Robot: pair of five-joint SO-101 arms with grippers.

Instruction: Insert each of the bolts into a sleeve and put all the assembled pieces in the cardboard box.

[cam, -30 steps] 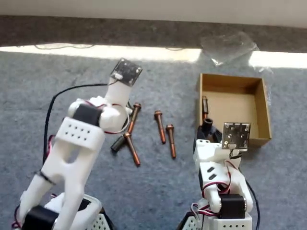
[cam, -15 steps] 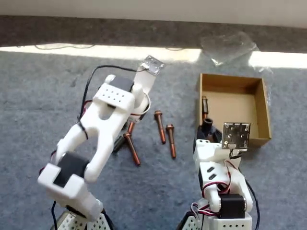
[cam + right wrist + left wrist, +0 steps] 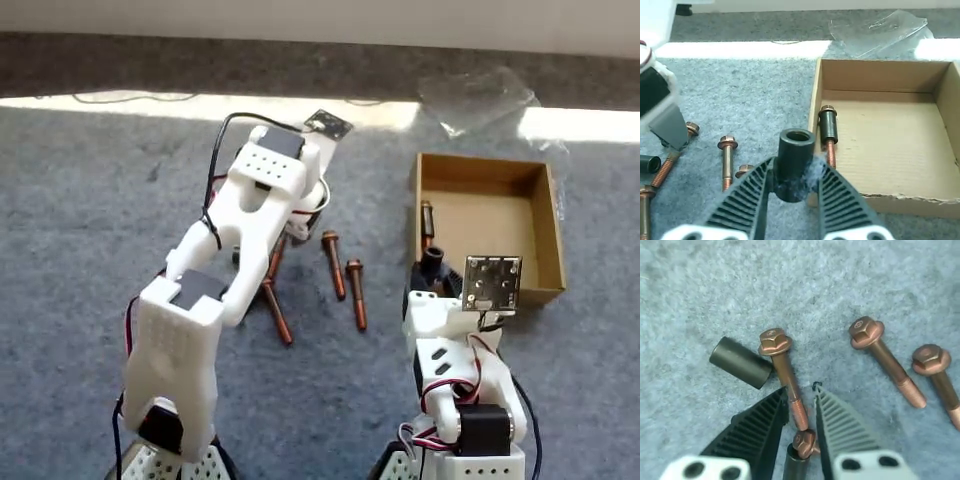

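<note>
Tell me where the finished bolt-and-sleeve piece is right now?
In the high view the assembled bolt and sleeve lies inside the cardboard box, along its left wall, just beyond the black sleeve held upright in the right gripper.

Left arm [image 3: 250,210] is stretched out over the loose bolts [image 3: 333,265] on the grey carpet [image 3: 80,200]. Right arm [image 3: 440,335] has a black sleeve [image 3: 433,262] upright right by the cardboard box [image 3: 490,225], and one assembled piece [image 3: 427,222] sits inside.

Left gripper [image 3: 800,390] parted — right gripper [image 3: 796,167] clamped
</note>
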